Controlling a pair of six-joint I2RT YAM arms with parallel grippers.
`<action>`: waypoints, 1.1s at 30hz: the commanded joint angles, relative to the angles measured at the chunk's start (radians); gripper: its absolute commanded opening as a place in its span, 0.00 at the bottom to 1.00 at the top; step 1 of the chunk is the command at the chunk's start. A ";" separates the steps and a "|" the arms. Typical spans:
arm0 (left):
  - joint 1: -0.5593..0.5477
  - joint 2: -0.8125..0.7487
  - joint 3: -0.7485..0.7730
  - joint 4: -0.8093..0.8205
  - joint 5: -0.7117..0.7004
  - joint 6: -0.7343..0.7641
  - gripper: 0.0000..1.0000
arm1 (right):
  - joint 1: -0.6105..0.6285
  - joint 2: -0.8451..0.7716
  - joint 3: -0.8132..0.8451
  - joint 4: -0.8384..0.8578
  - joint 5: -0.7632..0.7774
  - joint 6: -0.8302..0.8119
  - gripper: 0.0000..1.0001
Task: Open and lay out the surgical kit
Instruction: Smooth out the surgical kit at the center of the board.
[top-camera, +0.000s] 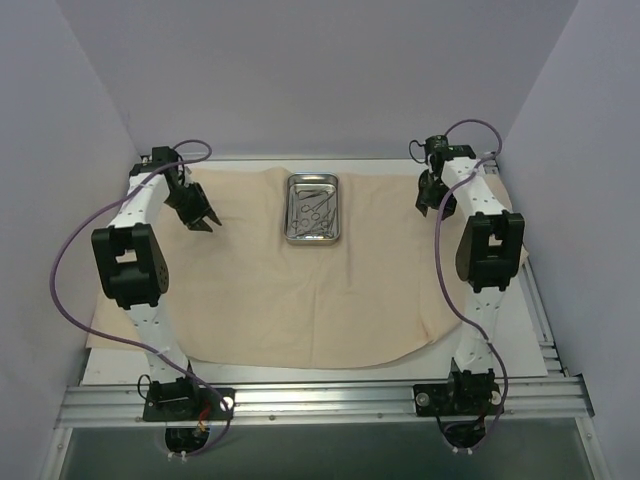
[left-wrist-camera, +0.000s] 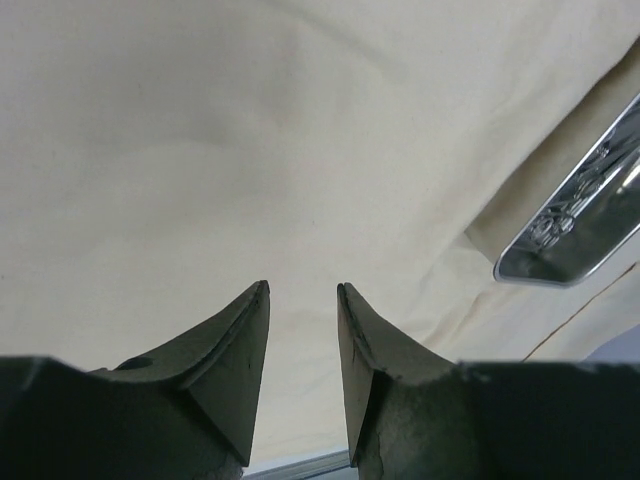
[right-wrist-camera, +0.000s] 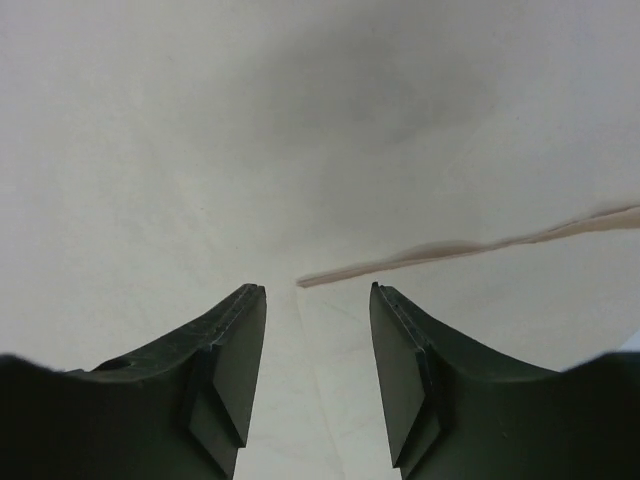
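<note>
Where the overhead camera looked down, the beige cloth wrap (top-camera: 300, 300) lay opened out as one large sheet over most of the white table (top-camera: 525, 345), and the steel tray (top-camera: 291, 210) sat on its far middle part with the metal instruments (top-camera: 312, 208) heaped inside it. The left gripper (top-camera: 205, 222) hung over the cloth's far left area, well apart from the tray, while the right gripper (top-camera: 430, 195) hung at the cloth's far right edge. From the left wrist, the fingers (left-wrist-camera: 240, 350) stood partly apart with nothing between them, above bare cloth (left-wrist-camera: 250, 150), with the tray's shiny corner (left-wrist-camera: 570, 235) showing at the right. From the right wrist, the fingers (right-wrist-camera: 235, 360) were likewise parted and held nothing, above a pale surface crossed by a thin beige cloth edge (right-wrist-camera: 470, 248).
</note>
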 joint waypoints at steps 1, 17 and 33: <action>-0.005 -0.108 -0.089 0.080 0.039 0.010 0.42 | 0.013 -0.003 -0.054 -0.024 0.061 0.038 0.46; -0.006 -0.199 -0.181 0.055 0.071 0.039 0.42 | 0.043 0.010 -0.150 -0.048 0.084 0.095 0.52; -0.002 -0.179 -0.174 0.057 0.085 0.040 0.42 | 0.056 0.057 -0.202 -0.024 0.120 0.106 0.50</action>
